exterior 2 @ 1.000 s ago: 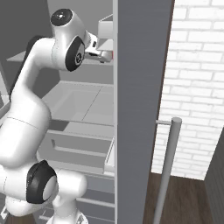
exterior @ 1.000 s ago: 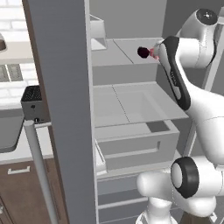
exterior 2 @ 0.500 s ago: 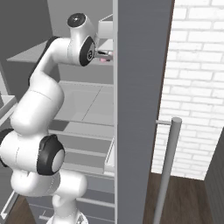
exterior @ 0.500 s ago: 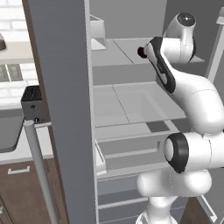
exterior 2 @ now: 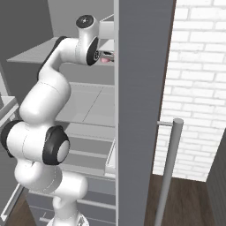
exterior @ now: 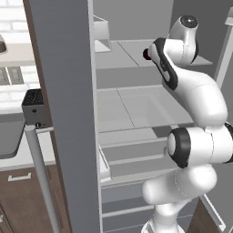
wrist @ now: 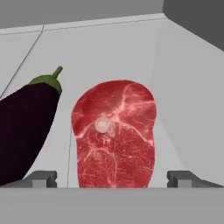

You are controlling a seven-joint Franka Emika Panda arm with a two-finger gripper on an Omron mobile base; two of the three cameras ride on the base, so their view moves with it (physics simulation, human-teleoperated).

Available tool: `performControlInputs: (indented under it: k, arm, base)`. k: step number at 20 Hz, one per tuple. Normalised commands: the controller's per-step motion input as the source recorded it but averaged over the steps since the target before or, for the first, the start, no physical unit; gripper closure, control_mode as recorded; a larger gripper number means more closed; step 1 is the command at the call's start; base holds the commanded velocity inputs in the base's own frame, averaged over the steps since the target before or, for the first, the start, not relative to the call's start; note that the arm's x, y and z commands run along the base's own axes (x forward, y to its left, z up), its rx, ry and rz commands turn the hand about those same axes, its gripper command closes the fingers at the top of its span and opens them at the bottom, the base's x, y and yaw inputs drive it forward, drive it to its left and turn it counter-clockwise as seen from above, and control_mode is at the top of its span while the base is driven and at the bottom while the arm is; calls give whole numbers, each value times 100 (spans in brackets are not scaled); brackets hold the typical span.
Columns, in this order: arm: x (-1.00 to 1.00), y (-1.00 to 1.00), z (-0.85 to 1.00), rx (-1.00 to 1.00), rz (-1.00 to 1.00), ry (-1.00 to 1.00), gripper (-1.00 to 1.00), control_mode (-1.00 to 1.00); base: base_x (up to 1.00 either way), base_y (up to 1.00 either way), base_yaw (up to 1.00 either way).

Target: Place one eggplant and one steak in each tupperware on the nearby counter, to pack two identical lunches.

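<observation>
Fridge shelf point(wrist: 109, 48) is carrying steak point(wrist: 114, 133) beside dark eggplant point(wrist: 26, 127) | gripper point(wrist: 113, 178) is hovering, jaws apart, straddling steak | risk: left finger nudging eggplant, steak slipping flat.

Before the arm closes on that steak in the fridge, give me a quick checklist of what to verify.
1. Gripper open: ok, fingers spread wide.
2. Steak between the fingers: ok, centred.
3. Steak lying flat on the fridge shelf: ok.
4. Eggplant clear of the left finger: not ok, it lies close beside the steak and the finger.
5. Fingers low enough to grip: cannot tell.
</observation>
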Motion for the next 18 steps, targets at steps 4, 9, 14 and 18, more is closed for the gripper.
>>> performControlInputs:
  k: [4, 9, 14, 18]
  arm:
    - [15, -1, -18, 0, 2, 0, 100, -100]
    - [8, 0, -9, 0, 1, 0, 100, -100]
    - [-7, 0, 0, 0, 0, 0, 100, -100]
    - [-94, 0, -1, 0, 0, 0, 100, -100]
  base:
    - [0, 0, 0]
    - [0, 0, 0]
    - [0, 0, 0]
    - [0, 0, 0]
